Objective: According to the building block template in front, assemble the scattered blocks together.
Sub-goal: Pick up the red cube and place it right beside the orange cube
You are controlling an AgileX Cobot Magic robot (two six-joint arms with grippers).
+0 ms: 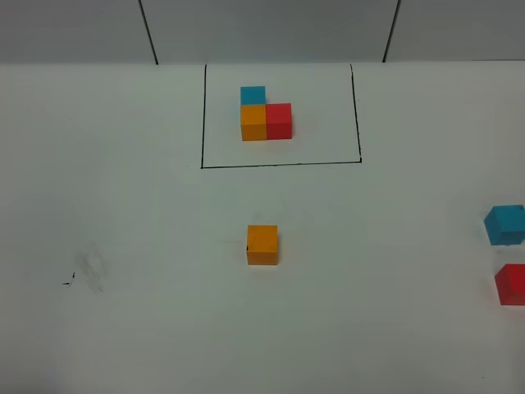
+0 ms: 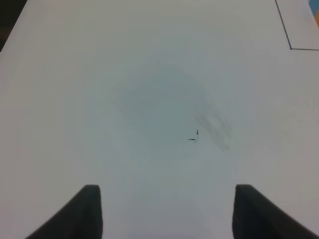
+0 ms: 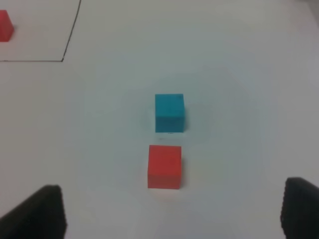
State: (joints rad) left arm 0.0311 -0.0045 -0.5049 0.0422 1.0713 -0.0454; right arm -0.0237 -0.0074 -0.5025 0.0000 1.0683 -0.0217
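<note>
A high camera looks down on a white bench (image 1: 123,205). Toward its far side, a thin black drawn rectangle (image 1: 279,164) frames the building block template (image 1: 267,115). The template is an L of three joined cubes: blue at the back, orange touching it in front, and red touching the orange's right side.

Three loose cubes lie outside the frame. The orange cube (image 1: 262,245) sits alone near the middle of the bench, in front of the frame. The sky-blue cube (image 1: 504,224) and the red cube (image 1: 512,284) lie at the right edge, near each other but apart, well away from the orange one. A faint grey smudge (image 1: 90,271) marks the bench at the left.

The left end effector (image 2: 169,214) is released, its fingers spread wide above the smudge, grasping nothing. The right end effector (image 3: 172,209) is also released. The red cube lies just ahead of it and the sky-blue cube beyond, and it touches neither.
</note>
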